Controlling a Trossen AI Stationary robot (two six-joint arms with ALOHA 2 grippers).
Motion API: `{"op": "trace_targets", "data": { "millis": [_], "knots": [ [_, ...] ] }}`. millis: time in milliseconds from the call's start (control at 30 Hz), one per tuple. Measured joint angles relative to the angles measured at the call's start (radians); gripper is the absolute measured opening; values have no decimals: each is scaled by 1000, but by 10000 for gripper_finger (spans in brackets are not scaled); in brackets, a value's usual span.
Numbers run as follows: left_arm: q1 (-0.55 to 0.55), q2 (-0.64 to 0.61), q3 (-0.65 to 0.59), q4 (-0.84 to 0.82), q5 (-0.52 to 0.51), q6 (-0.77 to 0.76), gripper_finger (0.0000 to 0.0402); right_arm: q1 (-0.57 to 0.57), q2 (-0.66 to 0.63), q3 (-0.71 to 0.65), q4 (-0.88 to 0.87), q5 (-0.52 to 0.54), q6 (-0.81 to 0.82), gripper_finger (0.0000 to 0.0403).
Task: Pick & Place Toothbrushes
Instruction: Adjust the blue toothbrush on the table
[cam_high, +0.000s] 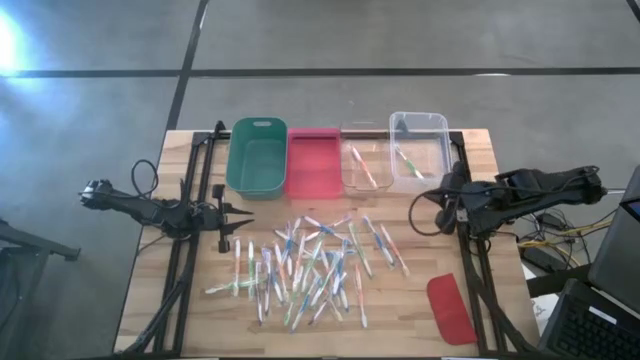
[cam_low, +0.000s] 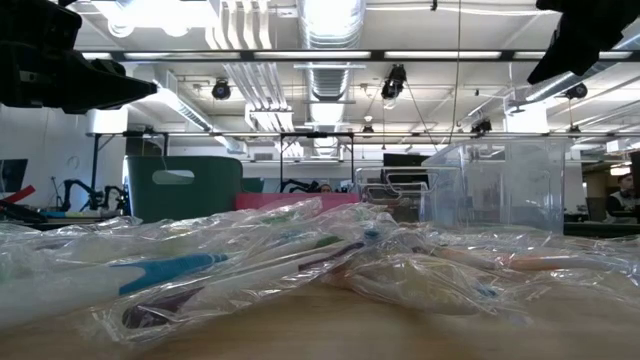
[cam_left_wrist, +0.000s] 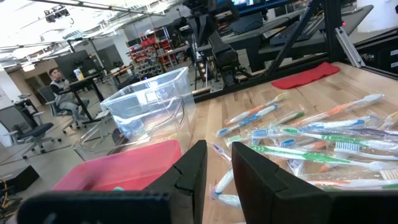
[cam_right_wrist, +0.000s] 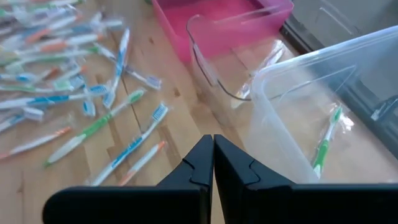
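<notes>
On the wooden table (cam_high: 150, 300) the toothbrushes (cam_high: 310, 265) lie heaped centre-near, right gripper (cam_right_wrist: 212, 163) closed and empty beside the clear bins, left gripper (cam_left_wrist: 219, 180) narrowly parted and empty at the pile's left edge: between picks, next a reach into the heap.

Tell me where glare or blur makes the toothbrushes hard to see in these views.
Low view: the wrapped toothbrushes sit close to the lens, soft, with ceiling lights glinting off the plastic. Right wrist view: the far toothbrushes look smeared, and the clear bin shows pale reflections. High view: bright glare on the floor at the upper left, not on the table.
</notes>
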Motion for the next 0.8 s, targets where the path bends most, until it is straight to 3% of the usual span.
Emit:
{"op": "trace_targets", "data": {
  "millis": [800],
  "knots": [
    [0, 0, 0, 7, 0, 0, 81, 0, -42, 0, -1, -1, -1, 8]
  ]
}}
